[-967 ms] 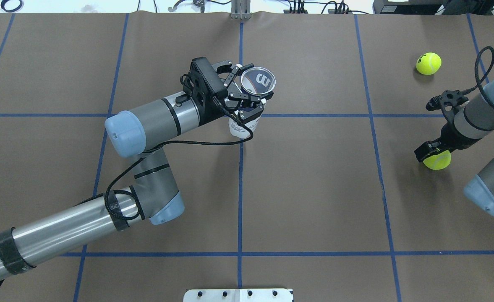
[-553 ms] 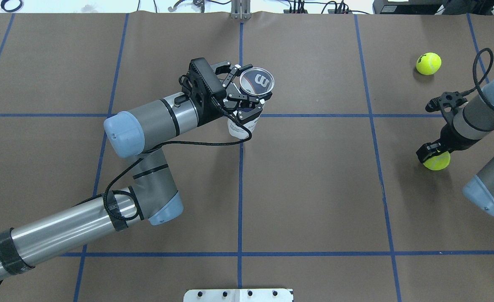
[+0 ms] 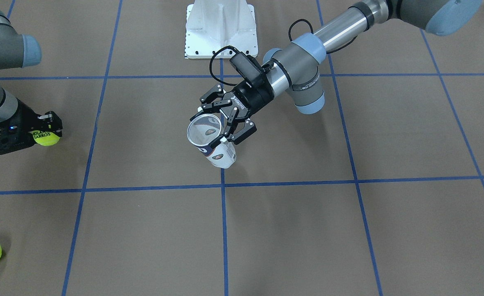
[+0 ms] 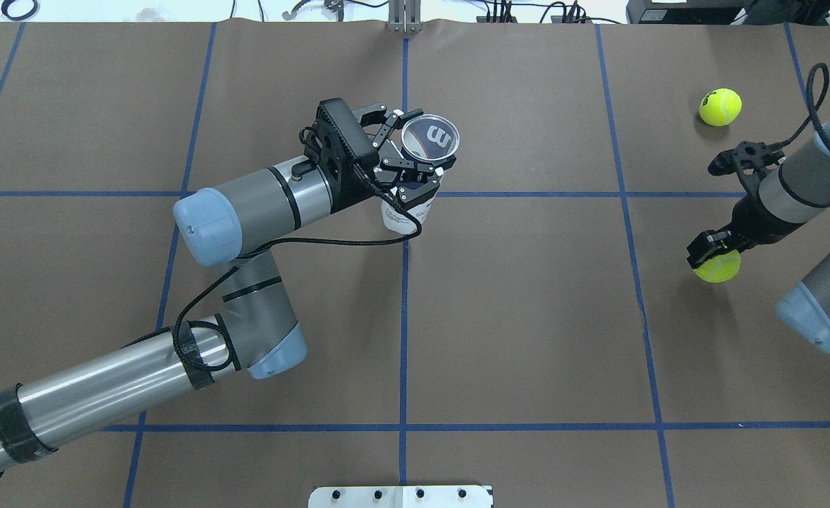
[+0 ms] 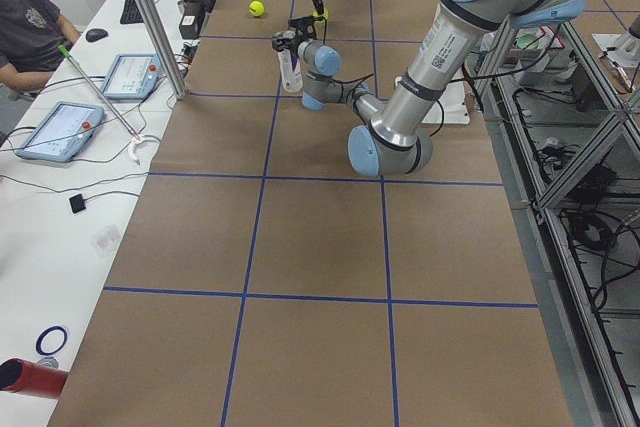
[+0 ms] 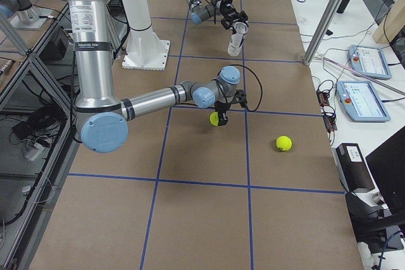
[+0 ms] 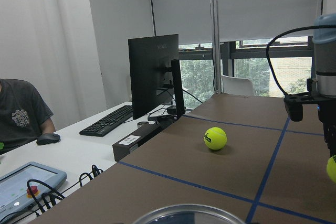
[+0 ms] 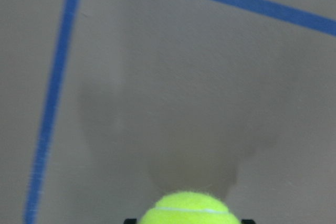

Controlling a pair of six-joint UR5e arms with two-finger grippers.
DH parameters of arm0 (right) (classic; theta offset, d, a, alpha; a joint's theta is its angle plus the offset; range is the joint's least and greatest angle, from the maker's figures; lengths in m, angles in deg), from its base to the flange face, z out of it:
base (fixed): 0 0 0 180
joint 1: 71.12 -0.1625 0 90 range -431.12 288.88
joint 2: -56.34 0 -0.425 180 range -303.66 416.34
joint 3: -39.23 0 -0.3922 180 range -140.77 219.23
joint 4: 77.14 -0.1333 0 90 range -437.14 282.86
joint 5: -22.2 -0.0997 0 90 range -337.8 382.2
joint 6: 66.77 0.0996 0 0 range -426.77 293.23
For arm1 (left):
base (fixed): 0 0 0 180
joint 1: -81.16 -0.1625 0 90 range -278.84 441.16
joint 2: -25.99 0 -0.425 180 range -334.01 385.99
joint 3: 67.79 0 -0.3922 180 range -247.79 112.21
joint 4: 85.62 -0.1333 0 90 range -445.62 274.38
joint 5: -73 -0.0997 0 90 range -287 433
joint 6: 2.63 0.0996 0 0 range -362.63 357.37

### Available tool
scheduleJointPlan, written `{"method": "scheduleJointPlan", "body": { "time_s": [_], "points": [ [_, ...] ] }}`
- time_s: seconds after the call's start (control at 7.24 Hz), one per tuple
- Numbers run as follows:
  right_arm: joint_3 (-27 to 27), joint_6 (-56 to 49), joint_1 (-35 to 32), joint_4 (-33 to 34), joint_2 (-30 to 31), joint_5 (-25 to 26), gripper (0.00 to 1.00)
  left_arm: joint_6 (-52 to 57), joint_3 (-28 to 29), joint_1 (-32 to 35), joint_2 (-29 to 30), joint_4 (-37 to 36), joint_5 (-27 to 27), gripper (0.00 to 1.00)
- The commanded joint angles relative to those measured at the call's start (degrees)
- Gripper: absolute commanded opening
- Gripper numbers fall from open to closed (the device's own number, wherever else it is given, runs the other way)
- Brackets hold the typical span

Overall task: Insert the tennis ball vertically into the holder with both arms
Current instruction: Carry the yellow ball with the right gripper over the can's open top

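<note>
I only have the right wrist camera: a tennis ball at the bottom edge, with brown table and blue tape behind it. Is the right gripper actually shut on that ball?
Observer: Yes. The overhead view shows the right gripper shut on the tennis ball.
Operator: Where's the holder?
Observer: The left gripper is shut on the holder near the middle of the table, with its open mouth facing up.
Operator: Anything in it already?
Observer: No ball shows inside it. A second tennis ball lies loose on the table, beyond the right gripper as seen from the robot.
</note>
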Motion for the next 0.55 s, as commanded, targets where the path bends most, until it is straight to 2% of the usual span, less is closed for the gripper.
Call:
{"method": "scheduleJointPlan", "body": {
  "time_s": [0.0,0.14,0.28,0.41],
  "points": [
    [1.05,9.18,-0.15,0.28,-7.48,0.11,0.00,-0.56,0.07,-0.80,-0.54,2.09,-2.22,0.79],
    [0.97,9.99,-0.93,0.37,-10.03,-0.06,0.00,-0.83,1.81,-1.68,-0.54,5.07,-4.85,0.79],
    [1.14,15.05,-0.94,1.76,-13.02,-0.41,0.00,-0.83,4.35,-2.65,-0.37,9.45,-5.31,0.79],
    [3.23,19.79,-0.94,8.74,-18.10,-0.50,0.00,-0.83,5.16,-3.70,-0.37,12.89,-7.75,0.79]
  ]
}}
